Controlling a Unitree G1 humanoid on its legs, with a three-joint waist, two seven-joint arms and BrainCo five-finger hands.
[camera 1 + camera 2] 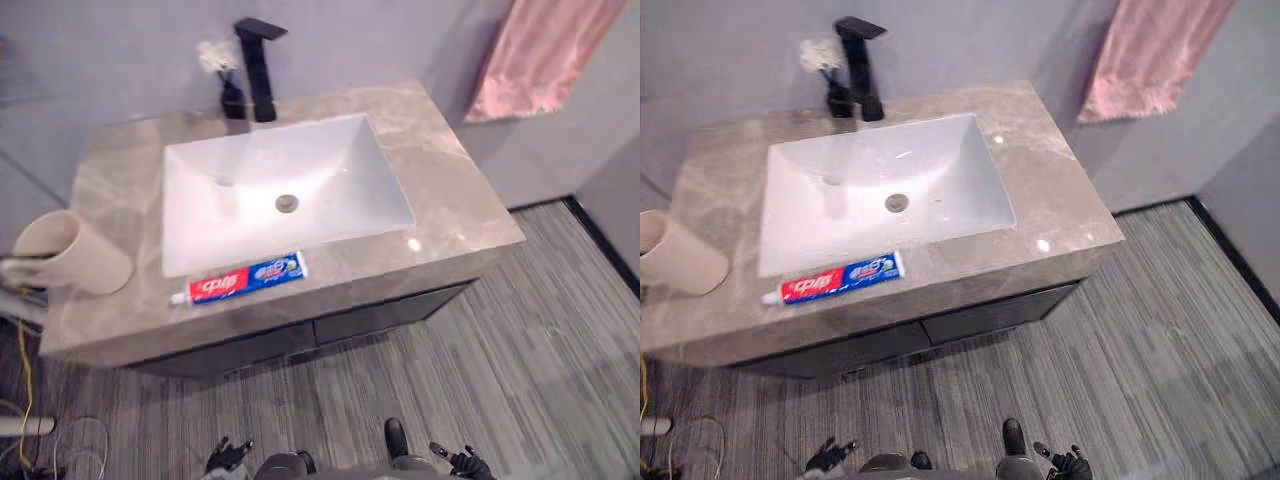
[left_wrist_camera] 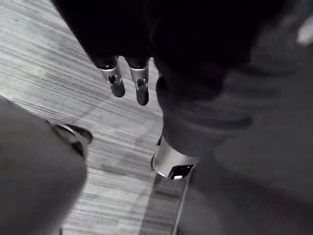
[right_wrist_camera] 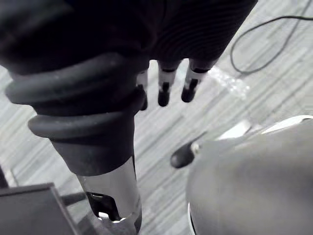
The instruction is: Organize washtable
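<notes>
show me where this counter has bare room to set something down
Widest bare patch: the counter right of the basin. Also the back-left corner, left of the vase. Crowded: toothpaste on the front strip, cup at the left end.

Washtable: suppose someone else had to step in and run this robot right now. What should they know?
Left hand: open, holds nothing, hanging low over the floor in front of the cabinet.
Right hand: open, holds nothing, also low over the floor.
Toothpaste tube: lying flat on the counter, on the strip in front of the basin.
Beige cup: at the counter's left end; I cannot tell if it is upright.
Done: nothing that shows; neither hand is near the counter.
Left: probably pick up the tube and stow it, perhaps in the cup.
</notes>
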